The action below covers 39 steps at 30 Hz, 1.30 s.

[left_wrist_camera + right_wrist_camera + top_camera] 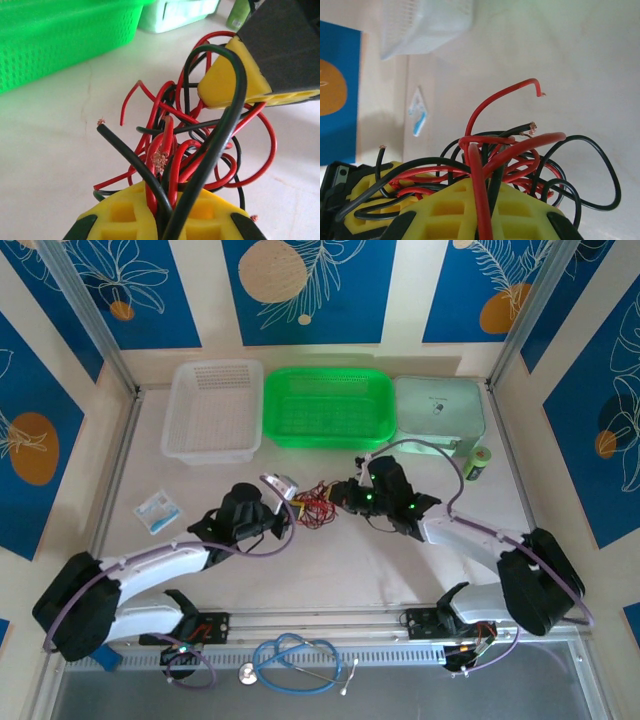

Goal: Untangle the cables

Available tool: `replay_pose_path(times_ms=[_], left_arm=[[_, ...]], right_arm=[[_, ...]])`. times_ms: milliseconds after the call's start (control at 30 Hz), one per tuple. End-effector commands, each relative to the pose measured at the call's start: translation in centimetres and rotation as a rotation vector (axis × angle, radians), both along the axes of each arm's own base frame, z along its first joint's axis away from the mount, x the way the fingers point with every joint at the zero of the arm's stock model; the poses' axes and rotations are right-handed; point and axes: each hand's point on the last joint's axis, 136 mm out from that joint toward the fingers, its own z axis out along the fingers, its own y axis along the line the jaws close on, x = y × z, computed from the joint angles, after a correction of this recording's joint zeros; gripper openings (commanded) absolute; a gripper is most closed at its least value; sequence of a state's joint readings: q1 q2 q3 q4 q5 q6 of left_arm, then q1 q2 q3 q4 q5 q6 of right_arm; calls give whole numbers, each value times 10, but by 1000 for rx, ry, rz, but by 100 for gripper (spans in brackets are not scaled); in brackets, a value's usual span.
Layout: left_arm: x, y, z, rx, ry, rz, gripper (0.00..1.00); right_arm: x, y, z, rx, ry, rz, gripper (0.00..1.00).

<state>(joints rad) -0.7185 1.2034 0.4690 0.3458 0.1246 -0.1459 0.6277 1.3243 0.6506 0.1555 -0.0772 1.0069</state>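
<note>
The table (330, 570) is lying pale and wide under both arms. Along its far edge three containers are standing in a row. A white basket (215, 410) is on the left, a green basket (330, 405) is just beside it in the middle, and a pale green box (438, 412) is on the right. A blue stethoscope (295, 660) is lying at the near edge, between the two arm bases. A green roll (481, 462) is standing just beside the box, near the right rail. A white and blue packet (155, 510) is lying near the left rail.

The cables (315, 505), red and black, are sitting tangled in one bunch in the middle of the table, in front of the green basket and apart from it. The left gripper (293, 500) is clenching the bunch from the left; black and red wires are passing between its yellow fingers (120, 215). The right gripper (347, 498) is grasping the same bunch from the right, pinching a red wire and a black one. The two grippers are standing close, with the tangle between them. Some loose ends are sticking out with bare copper.

I cannot tell if the bunch is touching the table. Bare table is lying toward the arm bases and to both sides; the baskets are closing the far side.
</note>
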Motion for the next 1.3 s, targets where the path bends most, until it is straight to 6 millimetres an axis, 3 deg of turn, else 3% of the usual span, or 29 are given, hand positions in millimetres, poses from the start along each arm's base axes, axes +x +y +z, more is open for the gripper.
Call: replay_pose_path(times_ms=[0,200,233,300,400,567,733,933,1100,1267], left_arm=[[30,59,-44,68,29,341,0],[25,58,-67,68,29,341,0],[23,56,-68,80,29,329,0],[19,51,-67,96,16,303,0],[11,44,-68,148,-22,267,0],[2,37,-70,249,-118,223,0],[-3,29,-61,341,-270,187,0],[-5,9,-36,438,-462,145,0],[-5,-8,-20,498,-581,121,0],[-8,-23,-13,538,-662,69,0]], right_arm=[[11,-38,-49,-137,88,-226,0],[0,-36,-71,-185,173,-269,3],[-5,-39,-74,-199,206,-281,11],[-17,-46,-76,-222,282,-305,34],[-34,-51,-70,-233,394,-311,59],[-37,-46,-30,-143,511,-218,85],[-11,-39,2,9,646,-111,92],[27,-23,22,-46,693,14,94],[38,-17,5,-158,701,75,94],[26,-9,-32,-253,703,197,94]])
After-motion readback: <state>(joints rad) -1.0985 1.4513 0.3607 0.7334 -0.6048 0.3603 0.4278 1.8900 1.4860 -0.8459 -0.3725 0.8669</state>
